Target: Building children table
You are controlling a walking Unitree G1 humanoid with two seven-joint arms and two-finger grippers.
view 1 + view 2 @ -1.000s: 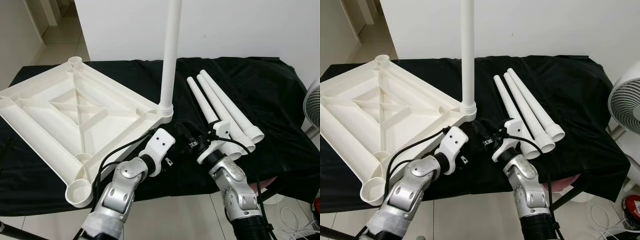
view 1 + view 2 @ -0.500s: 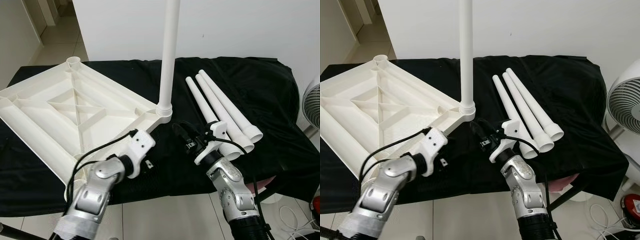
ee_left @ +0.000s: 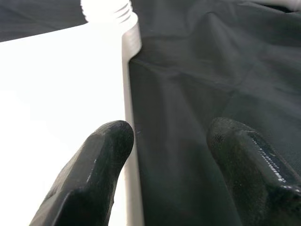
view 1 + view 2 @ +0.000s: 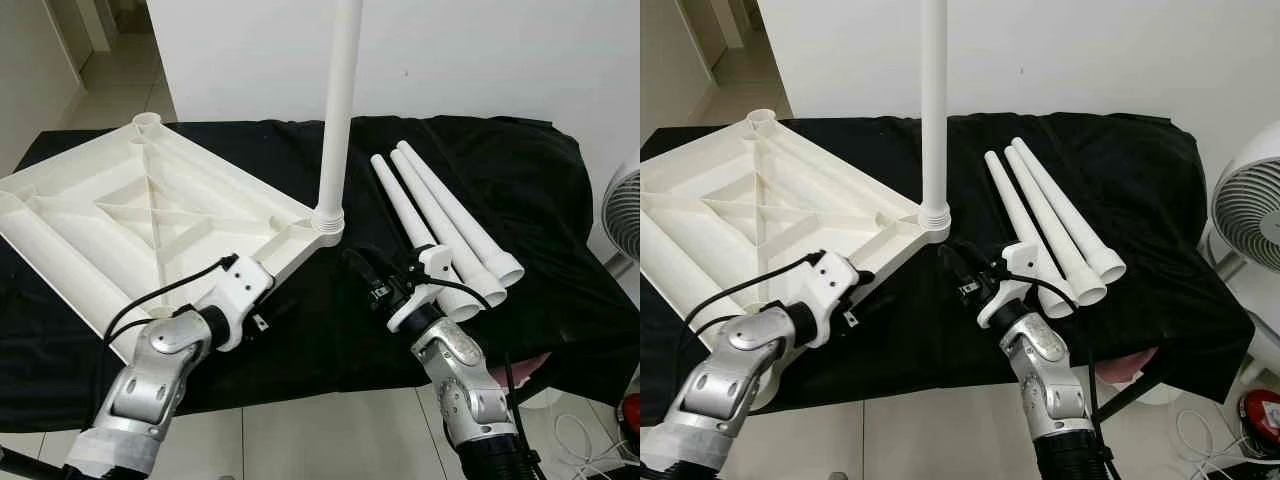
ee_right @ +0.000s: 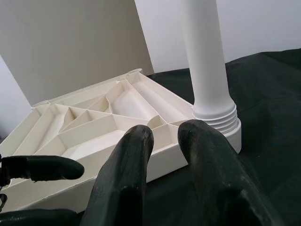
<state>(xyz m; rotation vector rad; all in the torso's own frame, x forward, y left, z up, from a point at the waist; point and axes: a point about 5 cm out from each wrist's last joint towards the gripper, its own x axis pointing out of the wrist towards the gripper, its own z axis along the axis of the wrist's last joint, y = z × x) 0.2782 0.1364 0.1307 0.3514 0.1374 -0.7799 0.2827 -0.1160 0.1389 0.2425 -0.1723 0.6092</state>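
Tabletop, white plastic and turned underside up, lies on the black cloth in the left eye view, its ribbed compartments holding nothing; one white leg stands upright in the corner socket nearest the middle, while the far corner socket holds no leg. Three loose legs lie side by side on the cloth to the right, touching one another. The left gripper sits at the tabletop's near edge, and the right gripper is held above the cloth between the standing leg and the loose legs. From the right eye view, a white fan stands beside the table's right end. Through the left wrist view, the left gripper's fingers are spread apart, one against the white tabletop edge, the other over the cloth. In the right wrist view, the right gripper's fingers are close together with a narrow gap, clamping nothing, pointing at the base of the seated leg.
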